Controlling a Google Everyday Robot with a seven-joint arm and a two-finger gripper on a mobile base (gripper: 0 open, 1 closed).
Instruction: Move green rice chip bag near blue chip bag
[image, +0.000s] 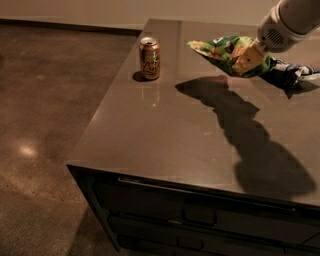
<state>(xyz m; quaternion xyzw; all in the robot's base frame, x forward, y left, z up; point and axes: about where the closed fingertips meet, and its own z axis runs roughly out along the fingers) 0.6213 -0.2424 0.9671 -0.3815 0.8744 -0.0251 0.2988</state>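
Fingers (243, 62) clamped on the right end of the green rice chip bag (218, 50), tan pads pressed into the foil. Gripper (248, 55) sits at the top right, above the far right part of the table (165, 135), hanging off a white arm (286, 21) that comes in from the upper right corner. Green bag is held in the air clear of the tabletop, stretched out to the left of the gripper, tilted with its free tip pointing left. Its shadow (235, 125) falls on the table below and runs toward the front right. Blue chip bag (296, 75) lies flat on the table just right of and behind the gripper, partly hidden by the green bag; cannot tell if the two bags touch. Orange soda can (150, 58) stands upright near the table's far left edge, well apart from both bags. Drawer fronts (200, 215) show below the table's near edge. Brown floor (45, 100) to the left.
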